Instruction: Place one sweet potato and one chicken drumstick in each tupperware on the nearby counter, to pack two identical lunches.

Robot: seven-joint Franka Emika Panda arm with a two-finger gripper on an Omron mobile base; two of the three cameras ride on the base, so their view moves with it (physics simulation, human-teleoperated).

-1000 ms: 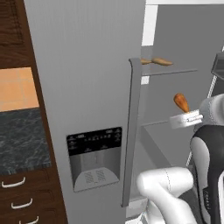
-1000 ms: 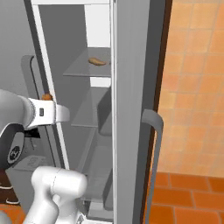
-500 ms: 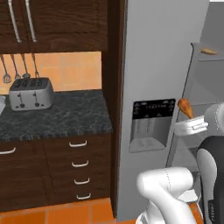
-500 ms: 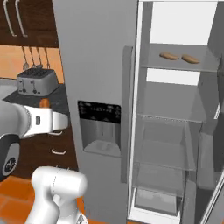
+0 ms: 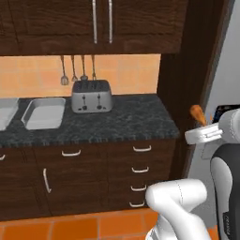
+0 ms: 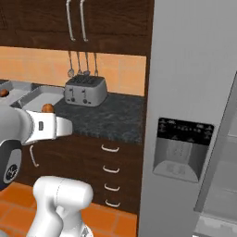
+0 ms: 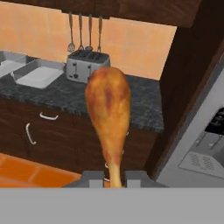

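Pincer: the gripper (image 7: 115, 178) is clamped on the thin bone end of a chicken drumstick (image 7: 108, 106), its two finger tips (image 7: 136, 177) pressed to either side of the bone.
Drumstick: golden brown, it stands up from the pincer with the fat meaty end farthest from the fingers. In the left base view its orange-brown top (image 5: 197, 112) pokes up above the white hand.
Counter: the dark marbled counter (image 7: 65, 94) lies ahead of the pincer and lower, well apart from it, above brown drawers (image 5: 140, 168) with curved silver handles.
Tupperware: a pale shallow tupperware tub (image 7: 38, 73) sits on the counter, ahead of the pincer and off to its left, well apart. A second tub (image 7: 5, 61) lies just beyond the first, farther left, cut by the picture edge. In the right base view something small and brown shows at the far tub (image 6: 3, 92); too small to tell what it is.
Toaster: a silver four-slot toaster (image 7: 85, 65) stands at the back of the counter, straight ahead of the pincer, just right of the near tub.
Utensils: metal utensils (image 7: 85, 33) hang on the orange tiled wall above the toaster.
Fridge: a grey fridge with a dispenser panel (image 6: 183, 152) stands to the pincer's right, past a dark wood panel (image 7: 186, 78).
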